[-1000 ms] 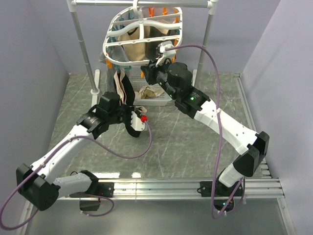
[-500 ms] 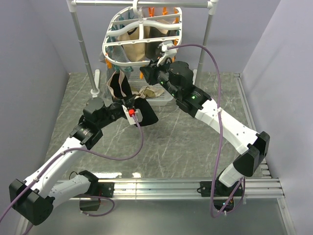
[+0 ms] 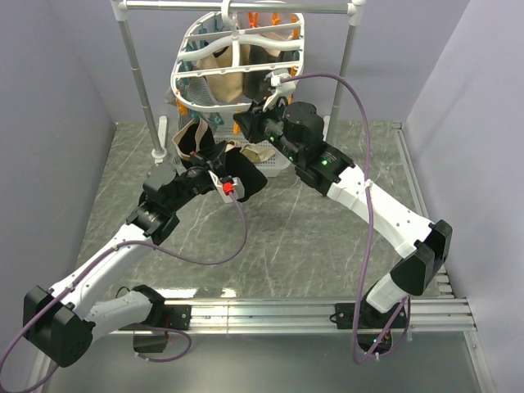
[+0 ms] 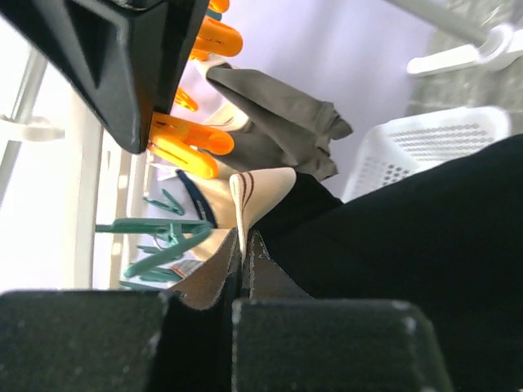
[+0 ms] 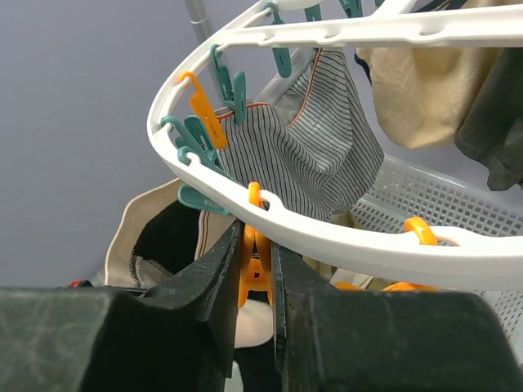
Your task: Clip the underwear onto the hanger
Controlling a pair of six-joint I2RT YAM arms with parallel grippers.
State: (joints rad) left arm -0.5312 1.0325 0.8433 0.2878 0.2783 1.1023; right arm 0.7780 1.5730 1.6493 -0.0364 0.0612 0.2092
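The white oval hanger (image 3: 237,70) hangs from the rail, with orange and teal clothespins along its rim (image 5: 343,237). My left gripper (image 3: 205,157) is shut on the beige waistband (image 4: 245,196) of the black underwear (image 3: 246,180), holding it up just under the hanger's near-left rim. The black fabric (image 4: 409,245) drapes to the right of the jaws. My right gripper (image 3: 246,124) is shut on an orange clothespin (image 5: 258,265) dangling from the rim, squeezing its handles. The underwear also shows behind that pin in the right wrist view (image 5: 163,241).
Beige garments (image 3: 221,74), a striped grey cloth (image 5: 310,147) and a dark garment (image 5: 490,122) hang clipped on the hanger. A white perforated basket (image 3: 274,164) stands under it. The grey rail stand's posts (image 3: 139,82) flank the hanger.
My left gripper has lifted the underwear up and back from the table toward the hanger's rim. My right gripper has stayed at the orange clothespin.
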